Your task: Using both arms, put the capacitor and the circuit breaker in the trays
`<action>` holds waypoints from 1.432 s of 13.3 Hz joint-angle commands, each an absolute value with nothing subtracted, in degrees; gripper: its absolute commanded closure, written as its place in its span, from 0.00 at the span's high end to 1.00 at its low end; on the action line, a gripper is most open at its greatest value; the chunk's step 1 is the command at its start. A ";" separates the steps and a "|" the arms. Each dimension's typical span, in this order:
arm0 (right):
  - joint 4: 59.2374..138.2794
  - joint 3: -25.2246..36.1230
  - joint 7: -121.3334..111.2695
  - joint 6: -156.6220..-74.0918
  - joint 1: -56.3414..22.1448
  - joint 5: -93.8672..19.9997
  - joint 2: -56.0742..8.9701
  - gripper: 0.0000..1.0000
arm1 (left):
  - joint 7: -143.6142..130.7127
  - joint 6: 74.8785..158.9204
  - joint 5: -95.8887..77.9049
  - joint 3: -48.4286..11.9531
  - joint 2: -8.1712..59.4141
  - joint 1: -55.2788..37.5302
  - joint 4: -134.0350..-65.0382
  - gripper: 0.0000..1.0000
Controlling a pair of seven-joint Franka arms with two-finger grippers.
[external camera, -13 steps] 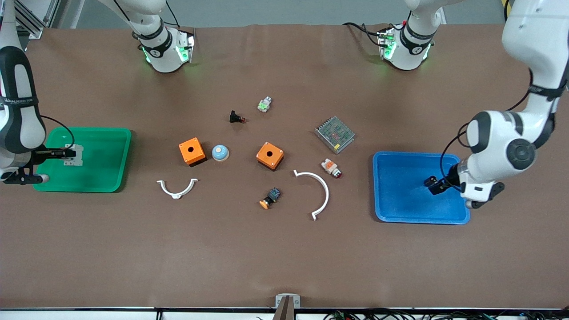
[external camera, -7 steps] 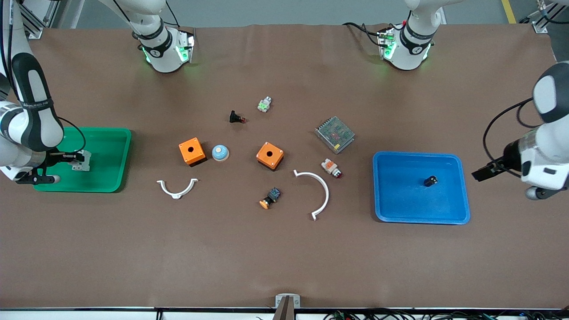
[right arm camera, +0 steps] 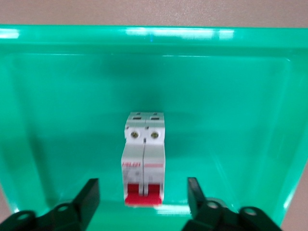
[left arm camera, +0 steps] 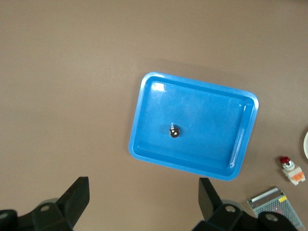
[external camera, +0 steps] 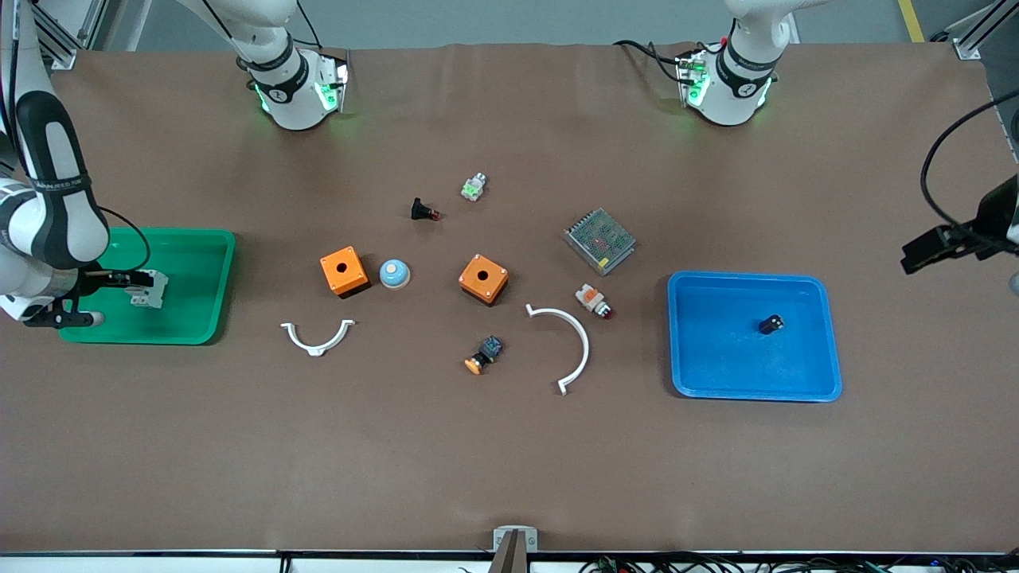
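Observation:
The capacitor, a tiny black cylinder, stands in the blue tray; it also shows in the left wrist view in that tray. My left gripper is open and empty, up over bare table past the blue tray at the left arm's end. The circuit breaker, white-grey with red levers, lies in the green tray; it also shows in the right wrist view, in the green tray. My right gripper is open, its fingers apart on either side of the breaker's red end.
Between the trays lie two orange boxes, a blue-white button, a black push-button, a metal power supply, a white-and-orange push-button and two white curved brackets.
My left gripper let go of the capacitor in the blue tray, then rose and drew away toward the table's end. My right gripper opened off the circuit breaker and backed off slightly.

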State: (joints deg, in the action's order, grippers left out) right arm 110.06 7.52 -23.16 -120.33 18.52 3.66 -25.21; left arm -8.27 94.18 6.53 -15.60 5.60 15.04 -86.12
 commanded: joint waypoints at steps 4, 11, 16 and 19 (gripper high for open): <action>110.30 5.80 -15.95 -108.13 13.64 3.87 -9.96 1.00 | -3.78 88.96 6.07 -6.11 0.53 3.56 -87.80 1.00; 109.17 5.80 0.86 -96.52 0.19 3.87 3.33 1.00 | -3.60 88.15 2.37 0.00 -2.99 -1.05 -90.97 1.00; 101.27 5.71 1.14 -90.63 -2.64 0.90 3.43 1.00 | -3.69 88.94 2.29 -0.09 -2.46 -1.23 -90.79 1.00; 97.75 5.89 1.14 -89.03 -2.46 -1.49 3.16 1.00 | -3.60 89.21 2.29 -0.09 -2.46 -1.32 -90.88 1.00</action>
State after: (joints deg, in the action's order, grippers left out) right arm 100.60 5.39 0.51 -90.49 -2.22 -0.04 3.80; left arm -4.68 88.57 3.14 -0.26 -1.49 -1.22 -90.09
